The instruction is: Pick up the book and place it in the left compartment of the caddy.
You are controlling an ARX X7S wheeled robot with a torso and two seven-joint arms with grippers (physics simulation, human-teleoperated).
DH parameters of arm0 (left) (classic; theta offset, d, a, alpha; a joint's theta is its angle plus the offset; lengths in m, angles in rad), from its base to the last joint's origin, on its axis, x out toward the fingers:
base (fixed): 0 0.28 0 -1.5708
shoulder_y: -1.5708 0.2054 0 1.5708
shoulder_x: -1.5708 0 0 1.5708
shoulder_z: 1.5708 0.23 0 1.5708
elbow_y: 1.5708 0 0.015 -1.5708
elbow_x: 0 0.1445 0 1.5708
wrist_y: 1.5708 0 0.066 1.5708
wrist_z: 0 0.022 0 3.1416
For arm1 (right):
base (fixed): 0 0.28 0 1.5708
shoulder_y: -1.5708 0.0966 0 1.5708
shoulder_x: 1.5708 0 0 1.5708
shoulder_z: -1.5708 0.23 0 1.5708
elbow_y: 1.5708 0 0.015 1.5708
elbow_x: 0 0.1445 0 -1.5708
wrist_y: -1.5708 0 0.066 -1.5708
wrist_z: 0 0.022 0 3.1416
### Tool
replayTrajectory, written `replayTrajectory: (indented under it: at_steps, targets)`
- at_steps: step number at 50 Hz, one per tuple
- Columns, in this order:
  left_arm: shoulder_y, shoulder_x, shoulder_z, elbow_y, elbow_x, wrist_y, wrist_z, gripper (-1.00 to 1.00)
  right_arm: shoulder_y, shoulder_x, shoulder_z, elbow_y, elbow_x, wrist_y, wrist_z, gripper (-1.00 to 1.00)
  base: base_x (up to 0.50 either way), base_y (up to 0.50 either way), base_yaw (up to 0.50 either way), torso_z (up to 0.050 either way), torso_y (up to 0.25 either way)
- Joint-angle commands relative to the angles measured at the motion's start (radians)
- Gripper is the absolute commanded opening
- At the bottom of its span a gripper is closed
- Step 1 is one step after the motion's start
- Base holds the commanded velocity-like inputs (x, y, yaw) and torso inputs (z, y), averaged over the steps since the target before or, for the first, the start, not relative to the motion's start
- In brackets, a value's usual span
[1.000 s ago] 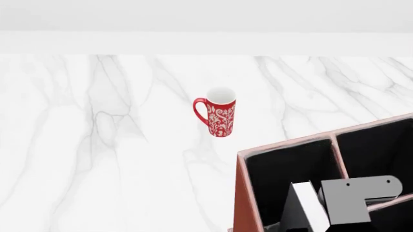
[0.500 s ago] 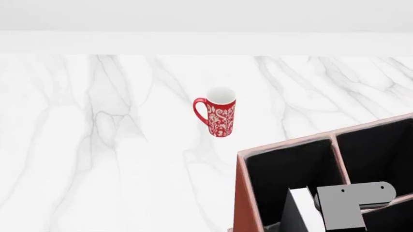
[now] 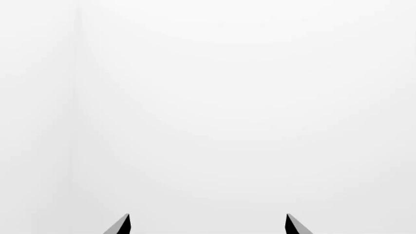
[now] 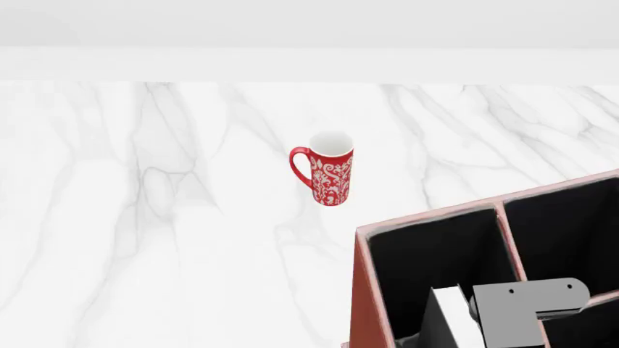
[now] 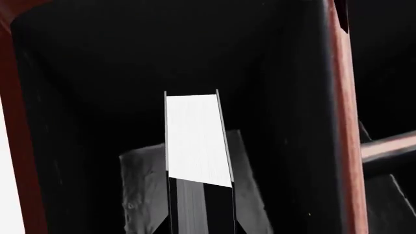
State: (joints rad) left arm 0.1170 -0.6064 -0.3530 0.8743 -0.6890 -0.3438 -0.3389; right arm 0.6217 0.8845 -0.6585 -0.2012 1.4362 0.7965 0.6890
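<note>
Where your right gripper (image 5: 200, 214) reaches down into the caddy (image 4: 360, 290), its fingers (image 5: 144, 195) are clamped on the book (image 5: 195, 139), one at each cover. In the right wrist view you see the white page edges facing the camera, and the book stands upright between the two dark fingers. The book is inside the left compartment (image 4: 435, 254), with black lining all around it; the reddish-brown outer wall is at one side and the partition (image 5: 343, 122) at the other. The book touches neither of them. You cannot tell whether its lower end rests on the floor of the compartment, because that part is hidden.

In the head view the book (image 4: 453, 319) shows only as a white strip with a dark side, low in the compartment, and the grey bracket of your right arm (image 4: 522, 308) sits just beside it over the partition.

The mug (image 4: 329, 170) stands upright on the table (image 4: 145, 217), well apart from the caddy, with its handle toward your left.

Your left gripper (image 3: 208, 225) shows only two dark fingertips (image 3: 120, 226), set apart, with nothing between them, before a plain white surface.
</note>
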Motion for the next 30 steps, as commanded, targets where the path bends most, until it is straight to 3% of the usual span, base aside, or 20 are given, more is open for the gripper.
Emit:
replayTrajectory:
  at_steps: [1,2,3,30]
  targets:
    - [0.003,-0.002,0.001,0.002,-0.001,0.002,-0.002,1.00,0.013,0.001,0.018,-0.006,-0.051,0.006,-0.021,-1.00,0.00,0.00,0.00,0.000,0.000]
    - [0.004,-0.002,0.001,0.002,-0.001,0.003,-0.001,1.00,0.013,0.001,0.019,-0.006,-0.049,0.004,-0.024,-1.00,0.00,0.00,0.00,0.000,0.010]
    - [0.001,-0.003,0.002,0.001,-0.001,0.002,-0.002,1.00,0.012,0.002,0.020,-0.007,-0.050,0.004,-0.024,1.00,0.00,0.00,0.00,0.000,0.000]
    - [0.005,-0.009,-0.001,0.002,-0.009,0.007,-0.007,1.00,0.038,0.037,0.061,-0.114,-0.002,-0.001,0.026,1.00,0.00,0.00,0.00,0.000,0.000]
